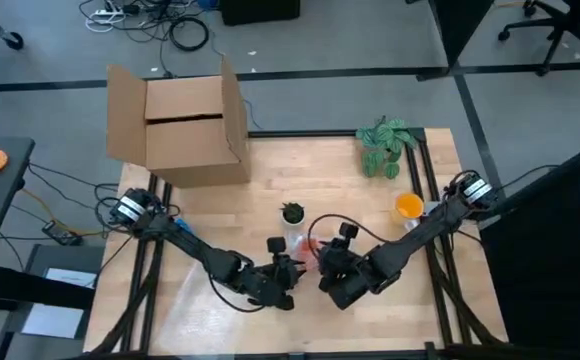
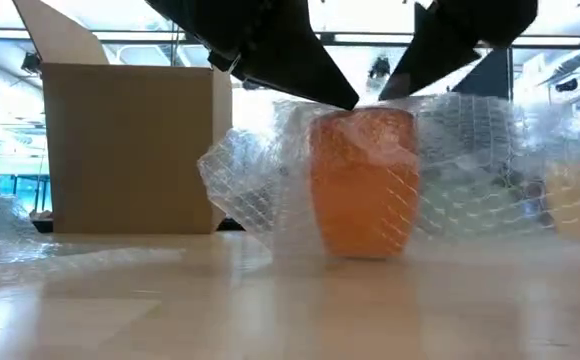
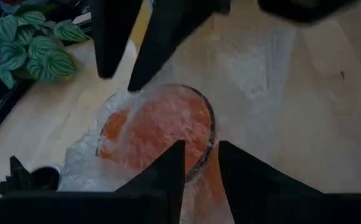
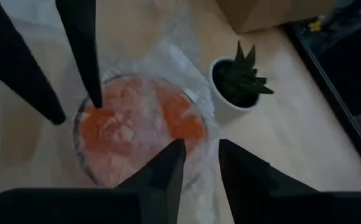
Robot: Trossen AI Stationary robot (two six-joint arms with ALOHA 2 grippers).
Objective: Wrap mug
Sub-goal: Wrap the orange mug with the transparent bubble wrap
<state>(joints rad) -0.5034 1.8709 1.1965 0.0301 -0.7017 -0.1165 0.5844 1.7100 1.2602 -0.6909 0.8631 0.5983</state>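
Note:
An orange mug (image 2: 363, 185) stands upright on the table, with clear bubble wrap (image 2: 260, 180) around it and over its mouth. Seen from above, it sits near the table's front middle (image 1: 307, 250). My left gripper (image 1: 288, 268) comes at it from the left and my right gripper (image 1: 322, 262) from the right. Both reach down to the mug's top, each open at the wrapped rim. In the low view the dark fingers of the left gripper (image 2: 350, 102) and the right gripper (image 2: 388, 95) meet just above the mug. My left gripper straddles the mug's wrapped rim (image 3: 208, 140), one finger (image 3: 171, 165) over the mouth and one (image 3: 243, 171) outside the wall. It comes slanting down from the table's left. The mug stays upright on the table. My right gripper straddles the rim on the opposite side (image 4: 200, 134), one finger (image 4: 168, 165) over the mouth and one (image 4: 246, 168) outside. It slants down from the table's right. Bubble wrap lies between fingers and mug; how many layers, I cannot tell.
A small potted succulent (image 1: 292, 213) stands just behind the mug. Farther right are an orange object (image 1: 408, 205) and a leafy green plant (image 1: 385, 145). An open cardboard box (image 1: 185, 125) stands at the far left. Loose bubble wrap spreads right of the mug (image 2: 490, 170).

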